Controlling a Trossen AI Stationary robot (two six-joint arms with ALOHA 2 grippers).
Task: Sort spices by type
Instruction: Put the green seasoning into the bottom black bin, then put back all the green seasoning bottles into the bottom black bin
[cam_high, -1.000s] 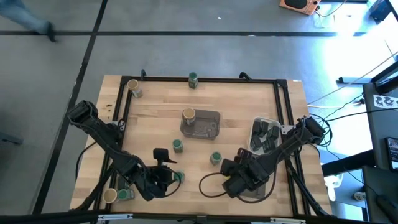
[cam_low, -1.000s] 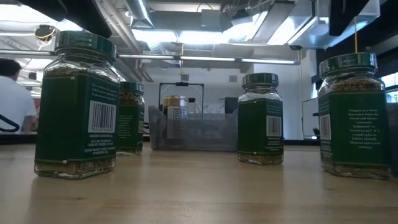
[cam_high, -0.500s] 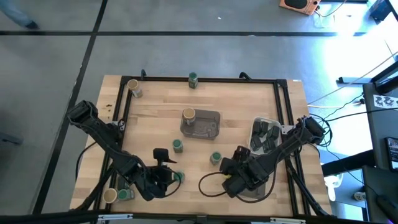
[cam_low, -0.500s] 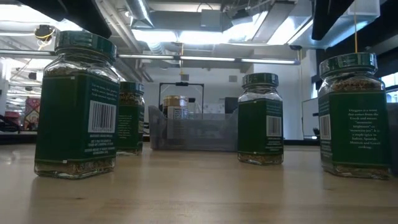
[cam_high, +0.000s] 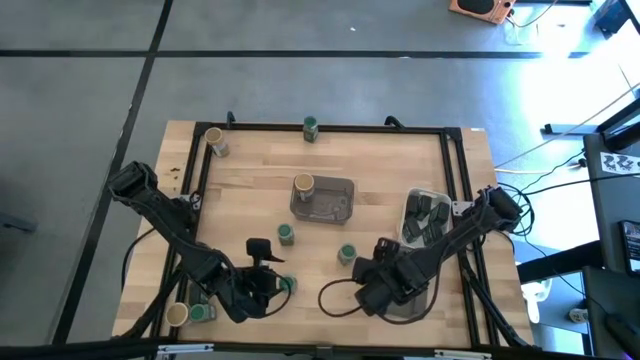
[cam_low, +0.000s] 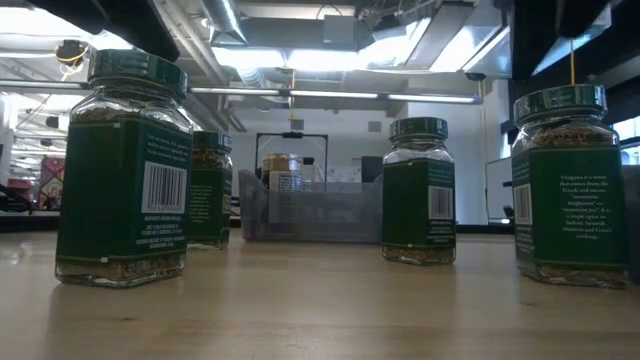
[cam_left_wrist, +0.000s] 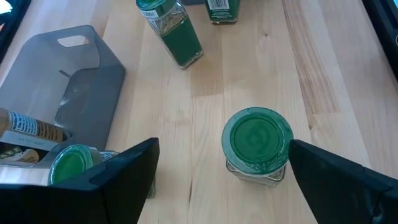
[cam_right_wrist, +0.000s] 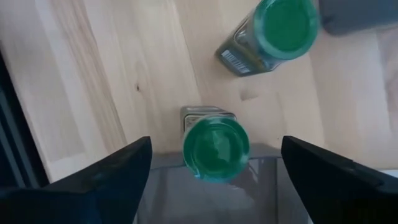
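Note:
My left gripper (cam_high: 268, 283) is open near the table's near edge. Its fingers stand on either side of a green-lidded jar (cam_left_wrist: 257, 140) without touching it; the jar stands upright on the wood (cam_high: 288, 284). My right gripper (cam_high: 368, 280) is open right of centre. A second green-lidded jar (cam_right_wrist: 214, 149) shows between its fingers and is not touched; it stands upright on the table (cam_high: 347, 255). A third green-lidded jar (cam_high: 286, 234) stands nearby. A tan-lidded jar (cam_high: 303, 184) stands in the centre grey tray (cam_high: 335, 205). Dark tins (cam_high: 425, 215) lie in a tray at the right.
At the near left are a green-lidded jar (cam_left_wrist: 71, 165) and a tan-lidded one (cam_high: 177, 314). Another tray (cam_high: 410, 308) lies under my right arm. A tan-lidded jar (cam_high: 214, 140) and a green-lidded jar (cam_high: 310, 126) stand at the far edge. A black frame (cam_high: 330, 128) borders the table.
My right gripper has crept a little toward the table's left edge, still open. A person who was passing beyond the table's far left corner has left the view. The jars have not moved.

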